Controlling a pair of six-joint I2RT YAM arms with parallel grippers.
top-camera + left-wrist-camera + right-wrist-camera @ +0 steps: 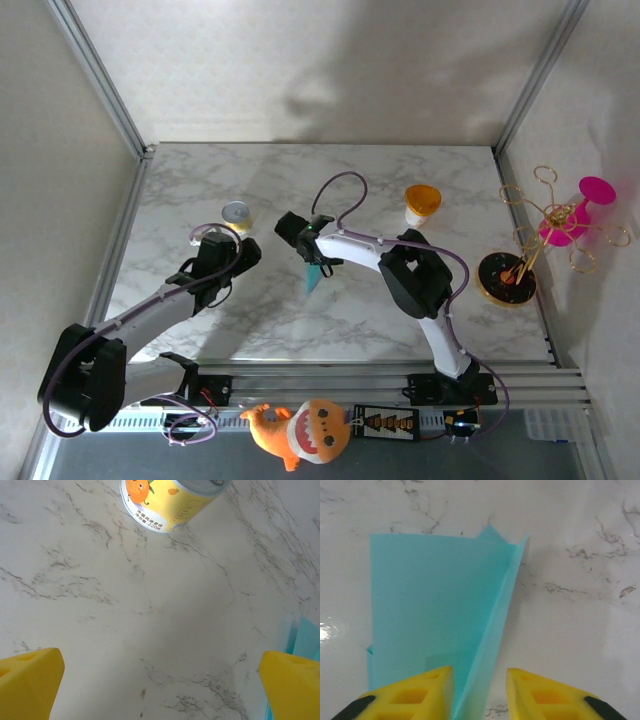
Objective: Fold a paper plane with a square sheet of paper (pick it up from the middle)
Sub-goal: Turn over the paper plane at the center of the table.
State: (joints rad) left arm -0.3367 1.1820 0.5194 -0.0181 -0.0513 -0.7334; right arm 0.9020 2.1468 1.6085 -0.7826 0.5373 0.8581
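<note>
The teal-blue square sheet of paper (430,605) lies partly folded on the marble, with one long flap standing up along a crease. In the top view the paper (315,278) shows as a narrow teal sliver at mid-table. My right gripper (480,690) straddles that raised flap; its yellow fingers (420,690) stand a little apart, and marble shows between the flap and the right-hand finger. My left gripper (160,685) hangs wide open over bare marble just left of the paper (305,637), holding nothing. From above, the left gripper (245,252) and the right gripper (318,262) face each other.
A small yellow can (236,213) stands behind the left gripper and appears at the top of the left wrist view (170,502). An orange cup (421,203) sits at the back right. A black disc with a gold wire stand (505,278) is at the right edge.
</note>
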